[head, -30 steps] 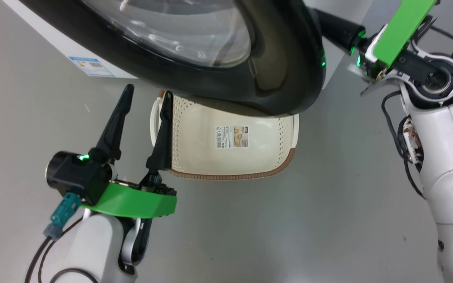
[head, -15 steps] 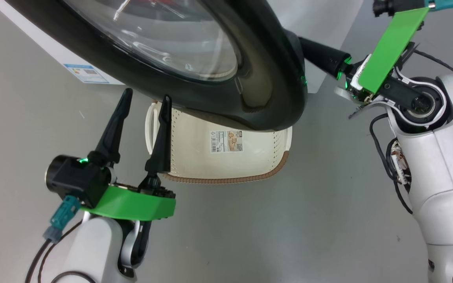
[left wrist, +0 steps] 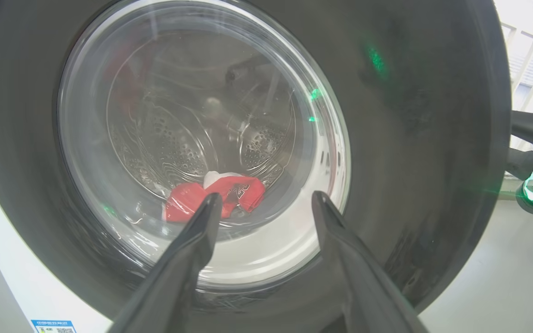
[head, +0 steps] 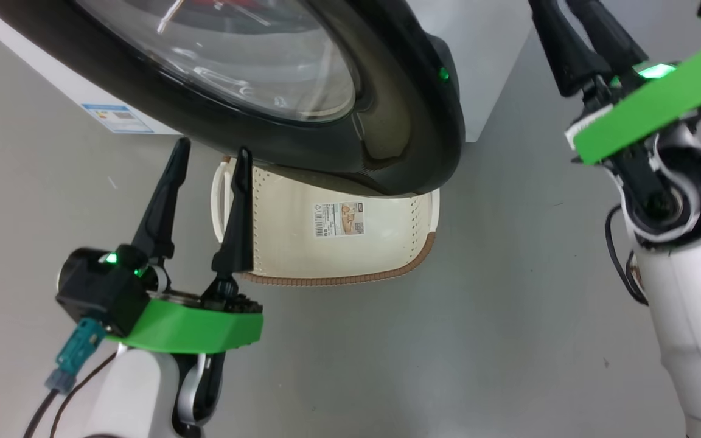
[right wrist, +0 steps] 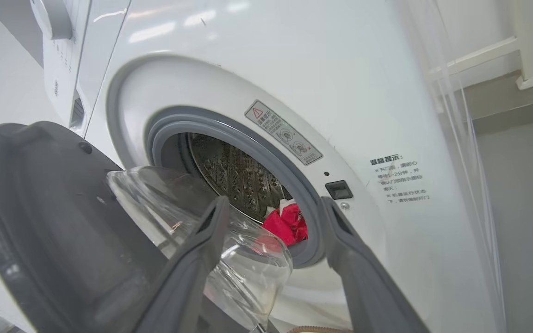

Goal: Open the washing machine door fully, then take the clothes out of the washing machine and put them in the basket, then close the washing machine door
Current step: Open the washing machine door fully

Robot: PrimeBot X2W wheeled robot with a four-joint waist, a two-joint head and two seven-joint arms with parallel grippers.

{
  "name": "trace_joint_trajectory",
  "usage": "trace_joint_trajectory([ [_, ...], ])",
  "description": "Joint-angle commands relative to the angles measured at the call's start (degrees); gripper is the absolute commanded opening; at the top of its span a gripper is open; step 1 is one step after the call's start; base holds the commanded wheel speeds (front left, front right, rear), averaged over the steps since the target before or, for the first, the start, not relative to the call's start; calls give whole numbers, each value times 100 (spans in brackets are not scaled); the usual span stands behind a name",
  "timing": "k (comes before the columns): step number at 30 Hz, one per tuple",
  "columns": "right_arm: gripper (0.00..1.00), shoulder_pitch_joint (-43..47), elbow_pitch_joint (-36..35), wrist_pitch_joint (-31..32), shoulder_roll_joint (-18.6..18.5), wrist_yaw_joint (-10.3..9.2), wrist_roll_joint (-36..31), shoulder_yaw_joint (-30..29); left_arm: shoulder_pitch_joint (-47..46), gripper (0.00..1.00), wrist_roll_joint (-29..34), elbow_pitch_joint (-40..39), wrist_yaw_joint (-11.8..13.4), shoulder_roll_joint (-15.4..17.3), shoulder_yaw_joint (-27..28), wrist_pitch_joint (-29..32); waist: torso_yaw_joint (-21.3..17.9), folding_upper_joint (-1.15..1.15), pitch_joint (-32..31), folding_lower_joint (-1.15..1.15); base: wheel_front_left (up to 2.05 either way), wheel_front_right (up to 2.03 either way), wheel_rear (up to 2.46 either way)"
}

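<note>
The washing machine door (head: 411, 121), glossy black rim around a clear glass bowl, stands partly open and overhangs the cream basket (head: 338, 280) on the floor. My left gripper (head: 212, 152) is open beside the basket's left handle, below the door. Seen from the left wrist, the left gripper (left wrist: 265, 196) faces the door's glass (left wrist: 192, 115), with red and white clothes (left wrist: 188, 203) showing through it. My right gripper (right wrist: 273, 203) is open and holds nothing, off the door's free edge, facing the washing machine (right wrist: 340, 69). Its fingers frame the drum mouth and the clothes (right wrist: 287, 224) inside.
Grey floor spreads in front of and to the right of the basket. A blue label (head: 116, 118) marks the machine's lower corner. The latch slot (right wrist: 339, 189) sits right of the grey gasket (right wrist: 229, 125). A white railing (right wrist: 525, 46) stands behind the machine.
My right gripper, shut at the door's right edge before, has let go, opened and drawn away to the right. The head camera has shifted a little. The left arm has held its place.
</note>
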Motion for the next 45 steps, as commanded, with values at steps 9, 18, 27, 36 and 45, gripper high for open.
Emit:
trace_joint_trajectory([
  [9, 100, 835, -526, -1504, -264, 43, -1756, 289, 284, 100, 107, -390, 26, 115, 281, -35, -119, 0, -22, 0, 0, 0, 0],
  [18, 100, 1664, -857, -2213, 102, 43, -3400, -144, 460, 100, 229, -599, 43, 142, 363, -35, -184, 0, -24, 0, 0, 0, 0],
  [27, 100, 2467, -1103, -2390, 342, 43, -3962, -45, 627, 100, 302, -761, 42, 168, 474, -35, -271, 0, 46, 0, 0, 0, 0],
  [36, 100, 2926, -1219, -2483, 399, 43, -4169, 248, 656, 100, 345, -807, 26, 164, 522, -35, -367, 0, 65, 0, 0, 0, 0],
  [45, 100, 2945, -1308, -2528, 430, 43, -4272, 143, 676, 100, 351, -812, 39, 158, 542, -35, -402, 0, 71, 0, 0, 0, 0],
])
